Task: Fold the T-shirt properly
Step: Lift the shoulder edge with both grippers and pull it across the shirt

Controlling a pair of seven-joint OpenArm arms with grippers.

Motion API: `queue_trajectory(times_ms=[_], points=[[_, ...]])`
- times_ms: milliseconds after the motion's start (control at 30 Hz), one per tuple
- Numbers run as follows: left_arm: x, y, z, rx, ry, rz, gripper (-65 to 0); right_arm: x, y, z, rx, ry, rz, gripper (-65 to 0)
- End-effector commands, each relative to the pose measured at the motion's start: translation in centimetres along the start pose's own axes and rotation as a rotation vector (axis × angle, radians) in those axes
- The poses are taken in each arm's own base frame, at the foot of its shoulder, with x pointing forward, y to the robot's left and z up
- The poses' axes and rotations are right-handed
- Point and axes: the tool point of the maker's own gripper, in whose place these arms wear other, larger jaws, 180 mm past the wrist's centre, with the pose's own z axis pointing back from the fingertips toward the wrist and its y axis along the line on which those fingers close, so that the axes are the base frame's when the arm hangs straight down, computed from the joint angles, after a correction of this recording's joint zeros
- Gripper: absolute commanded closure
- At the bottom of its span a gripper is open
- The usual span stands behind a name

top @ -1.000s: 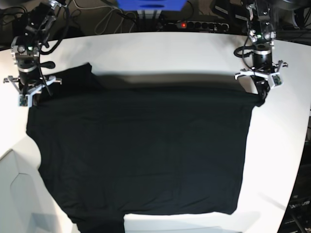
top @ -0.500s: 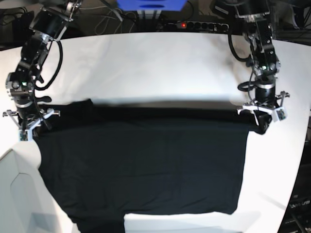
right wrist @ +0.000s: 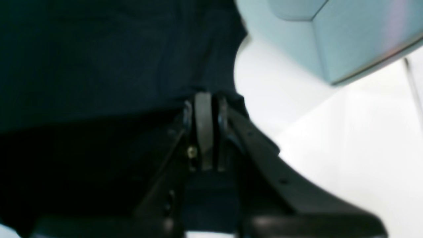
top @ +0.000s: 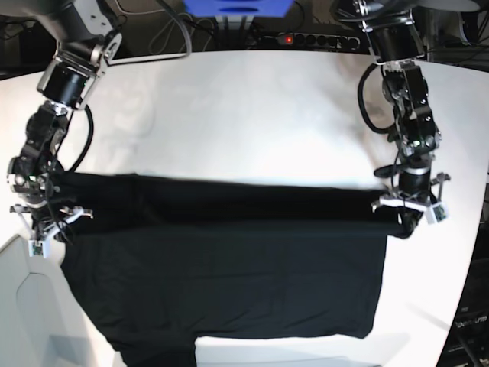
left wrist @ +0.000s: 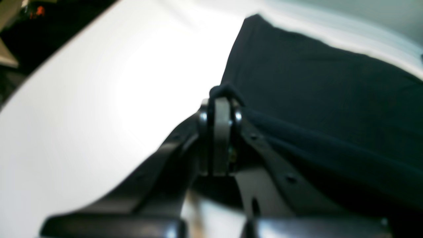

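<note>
Plain black T-shirt (top: 221, 267) — white table (top: 244, 99) — seemingly unpatterned.

T-shirt (top: 221, 283) sleeve beyond bottom edge

Black T-shirt (top: 221, 283) spread flat, far edge doubled over.

The plain dark cloth lies smooth on the white tabletop (top: 229, 115); its far edge is lifted and folded toward the near side as a long band, each end corner pinched and raised.
</note>
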Motion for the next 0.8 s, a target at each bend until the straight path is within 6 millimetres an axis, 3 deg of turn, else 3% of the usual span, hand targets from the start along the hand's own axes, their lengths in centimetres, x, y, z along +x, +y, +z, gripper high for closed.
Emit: queue_trajectory(times_ms=[0, 200, 367, 767], points=[[2.7, 0.0, -0.4, 0.002, -0.079, -0.004, 0.0, 2.9, -0.7, 0.1, -0.009, -0.073, 0.004, 0.0], [1.2, 0.5, -0.9, 0.016, -0.039, 0.004, 0.0, 3.9, 1.2, -1.3, 0.04, -0.084, 0.03, 0.0], [1.3, 0.5, -1.0, 0.015, -0.042, 0.005, 0.0, 4.0, 2.8, -2.2, 0.081, -0.109, 0.051, 0.0], [0.6, 1.1, -2.2, 0.032, -0.011, 0.018, 0.0, 5.1, 1.2, -3.4, 0.067, -0.102, 0.024, 0.0]])
